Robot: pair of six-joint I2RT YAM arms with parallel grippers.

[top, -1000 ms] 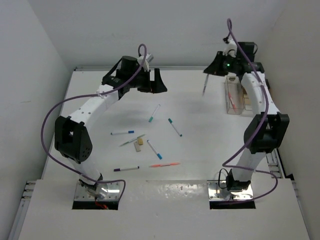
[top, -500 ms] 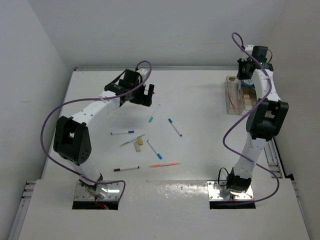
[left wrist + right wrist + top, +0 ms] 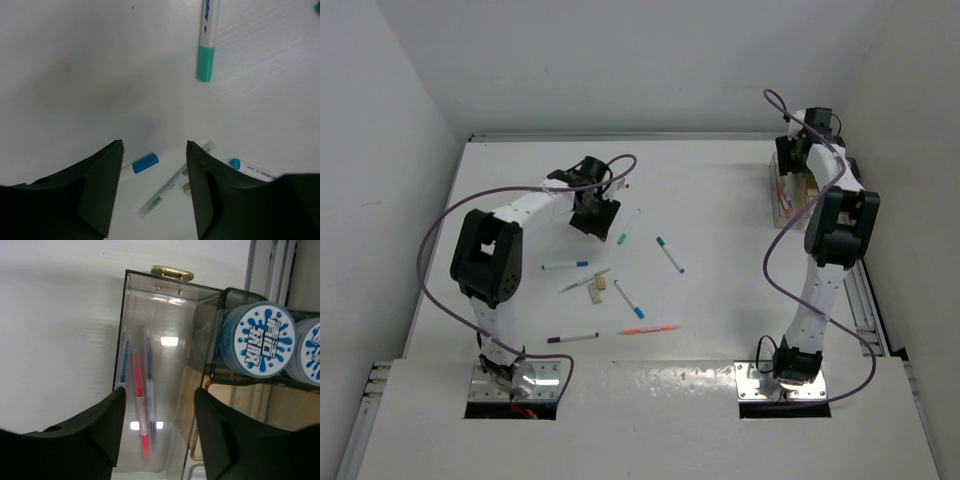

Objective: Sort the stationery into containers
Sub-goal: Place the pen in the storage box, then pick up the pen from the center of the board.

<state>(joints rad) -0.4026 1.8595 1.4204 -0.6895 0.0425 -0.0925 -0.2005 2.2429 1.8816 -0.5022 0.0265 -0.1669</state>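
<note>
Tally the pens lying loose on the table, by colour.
Teal-capped white pens: 2
Blue-capped white pens: 2
Clear pen with green markings: 1
Orange-red pen: 1
Purple-capped white pen: 1
Total: 7

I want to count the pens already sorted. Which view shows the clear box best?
The right wrist view: it looks down into the clear box, where three pens lie, blue, red and purple. The top external view shows it small and partly hidden by the right arm. The left wrist view shows none of it.
</note>
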